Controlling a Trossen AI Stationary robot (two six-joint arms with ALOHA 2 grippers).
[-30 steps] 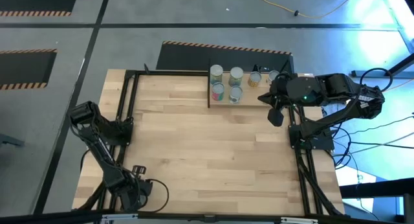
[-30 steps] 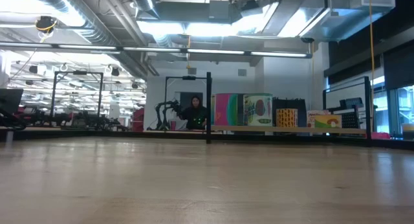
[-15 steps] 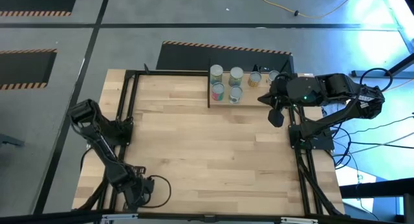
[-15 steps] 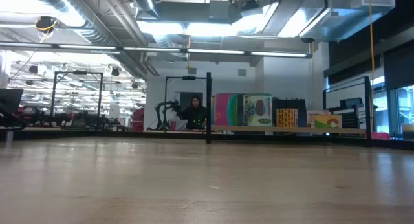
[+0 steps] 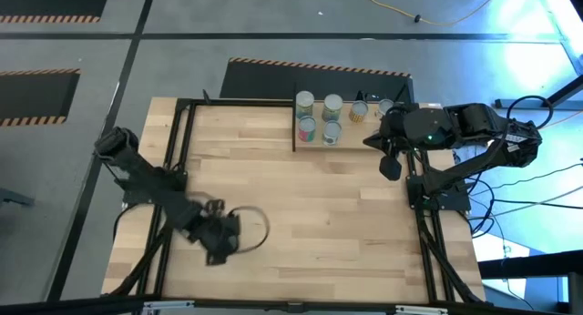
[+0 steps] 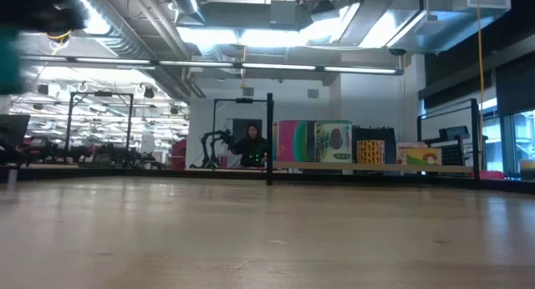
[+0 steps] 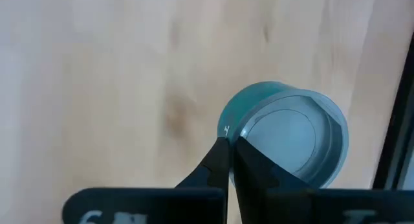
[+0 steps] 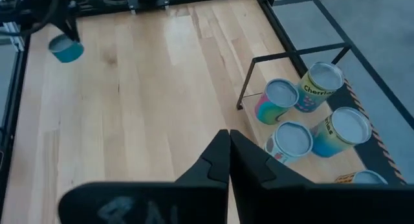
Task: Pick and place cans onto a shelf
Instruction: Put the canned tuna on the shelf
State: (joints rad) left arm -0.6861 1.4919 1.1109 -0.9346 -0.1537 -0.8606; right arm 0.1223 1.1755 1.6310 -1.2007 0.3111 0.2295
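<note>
i have the left gripper (image 5: 221, 242) in the lower left of the high view, over the worktop (image 5: 301, 215), and in its wrist view the fingers (image 7: 223, 160) look pinched together on the rim of a teal can (image 7: 291, 136), silver top facing the camera, so i read that as a grasp on the can's edge rather than around its body. the same teal can shows small in the upper left of the right wrist view, hanging from the left arm clear of the wood. the shelf (image 5: 364, 140) sits at the upper middle of the high view, well apart from the left gripper, up and to the right across the worktop, with six cans (image 5: 318, 117) already standing upright on it behind its black edge panel. the right gripper (image 5: 390, 166) waits just beside the shelf's right end, fingers (image 8: 220, 160) clenched on nothing. the right arm is nearer the shelf, but the left carries the load, so i judge the coming move a long diagonal carry, keeping the can's axis upright.
</note>
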